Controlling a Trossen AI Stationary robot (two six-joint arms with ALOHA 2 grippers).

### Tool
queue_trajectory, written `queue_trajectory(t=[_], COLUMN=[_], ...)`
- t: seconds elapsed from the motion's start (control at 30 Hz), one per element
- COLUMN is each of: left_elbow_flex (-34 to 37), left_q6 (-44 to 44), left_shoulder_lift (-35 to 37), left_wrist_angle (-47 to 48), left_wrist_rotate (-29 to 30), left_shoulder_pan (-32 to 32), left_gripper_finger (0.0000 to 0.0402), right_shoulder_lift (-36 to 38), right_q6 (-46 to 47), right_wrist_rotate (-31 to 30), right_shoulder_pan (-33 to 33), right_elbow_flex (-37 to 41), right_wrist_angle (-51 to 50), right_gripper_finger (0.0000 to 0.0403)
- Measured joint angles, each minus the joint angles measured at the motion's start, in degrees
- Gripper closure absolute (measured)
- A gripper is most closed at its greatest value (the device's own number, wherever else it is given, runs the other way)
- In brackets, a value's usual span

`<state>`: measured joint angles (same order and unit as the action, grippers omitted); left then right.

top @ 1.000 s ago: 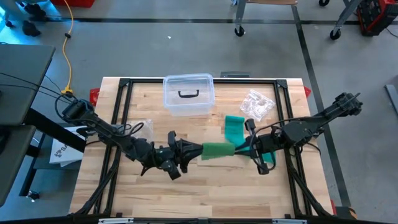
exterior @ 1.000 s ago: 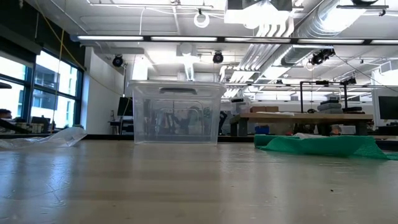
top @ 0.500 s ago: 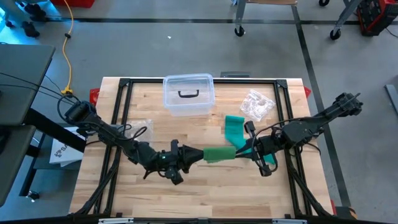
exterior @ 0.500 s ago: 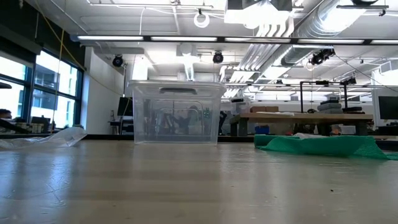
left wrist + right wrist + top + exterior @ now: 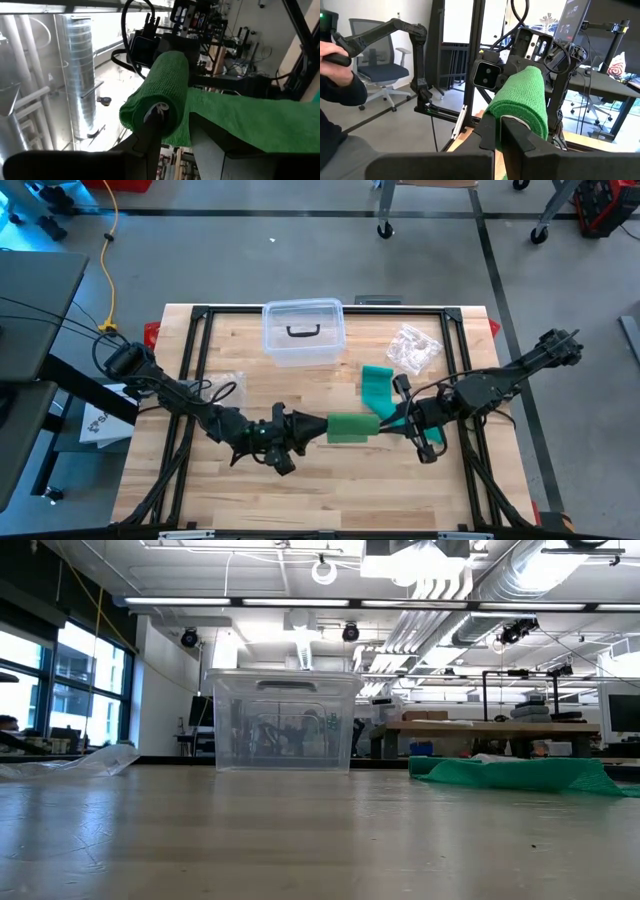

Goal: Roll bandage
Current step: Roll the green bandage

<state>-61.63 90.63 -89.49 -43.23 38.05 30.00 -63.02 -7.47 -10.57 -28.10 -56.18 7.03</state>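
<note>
Green elastic cloth — one bandage [image 5: 352,426] — is the only item under work, and we count it once. We also count one separate green cloth, one clear plastic box [image 5: 303,332] with a dark handle on its lid, two crumpled clear wrappers — one [image 5: 413,348] near the right rear of the table, one [image 5: 226,388] toward the left side — and two dark arms over one wooden table [image 5: 330,485].

The bandage is held up off the table between the two grippers, in the middle of the table toward its front. Its rolled part is a short, thick cylinder with a ribbed, crinkled weave; in the left wrist view the coil [image 5: 161,90] shows its spiral end face. A loose tail [image 5: 378,388] hangs from the roll in the air; a separate green cloth lies on the table surface near the right arm; the low view shows that cloth [image 5: 520,774] as a rumpled green heap on the wood.

The left gripper [image 5: 306,426] is clamped on the roll's left end, fingers partly apart with the roll between them. The right gripper [image 5: 392,422] meets the roll's other end; its fingers [image 5: 492,131] are fully clenched, and in its wrist view the green cloth sits at their tips. We judge it pinches the bandage.

A person's sleeve and hand [image 5: 339,60] show at the room's edge in the right wrist view.
</note>
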Motion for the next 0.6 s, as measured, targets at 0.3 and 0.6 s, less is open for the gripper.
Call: queue_trajectory(t=[0.3,0.6], left_elbow_flex=[0.0,0.0], left_q6=[2.94,2.55], left_shoulder_lift=[0.0,0.0], left_wrist_angle=[-0.28,0.22], left_wrist_rotate=[3.3,4.44], left_shoulder_pan=[-0.77,0.1], left_gripper_finger=[0.0307,0.0307], right_shoulder_lift=[0.0,0.57], right_q6=[0.13,1.65], right_wrist_rotate=[-0.31,0.32], right_shoulder_pan=[0.04,0.03], right_elbow_flex=[0.0,0.0], right_wrist_angle=[-0.38,-1.82], right_gripper_finger=[0.0402,0.0402])
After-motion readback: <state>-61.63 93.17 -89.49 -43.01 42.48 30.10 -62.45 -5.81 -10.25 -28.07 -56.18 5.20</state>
